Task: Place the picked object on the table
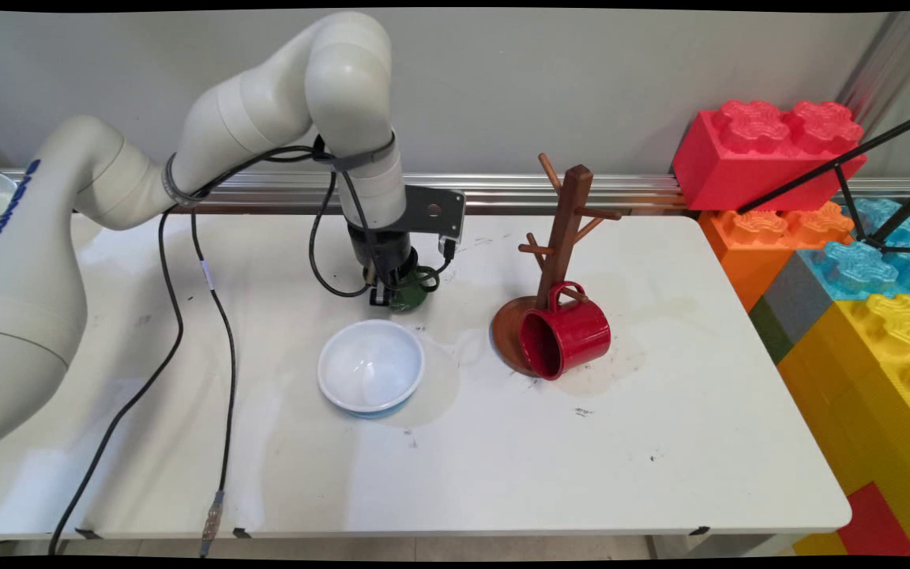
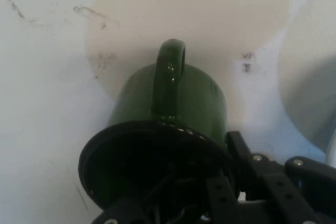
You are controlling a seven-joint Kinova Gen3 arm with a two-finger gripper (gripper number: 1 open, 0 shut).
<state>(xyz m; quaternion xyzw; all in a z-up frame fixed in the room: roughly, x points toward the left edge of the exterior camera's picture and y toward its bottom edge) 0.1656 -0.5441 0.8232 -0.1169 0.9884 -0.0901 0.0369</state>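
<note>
One green mug (image 2: 173, 103) stands upright on the white table (image 1: 502, 458), under the gripper (image 1: 389, 294) behind the white bowl (image 1: 370, 366). In the hand view its long axis runs away from the camera: the dark mouth faces the gripper, the base is down on the table, and the handle is on the side facing the camera. The black fingers (image 2: 273, 182) reach in at the rim, one seemingly inside the mouth, but I cannot tell whether they are clamped on the rim or loose.

The white bowl stands upright, just in front of the gripper, with nothing visible inside. To its right a red mug (image 1: 565, 332) hangs by its handle from a low branch of a wooden mug tree (image 1: 562, 237), mouth toward the camera, interior bare. Large coloured blocks (image 1: 834, 237) are stacked beyond the table's right end.
</note>
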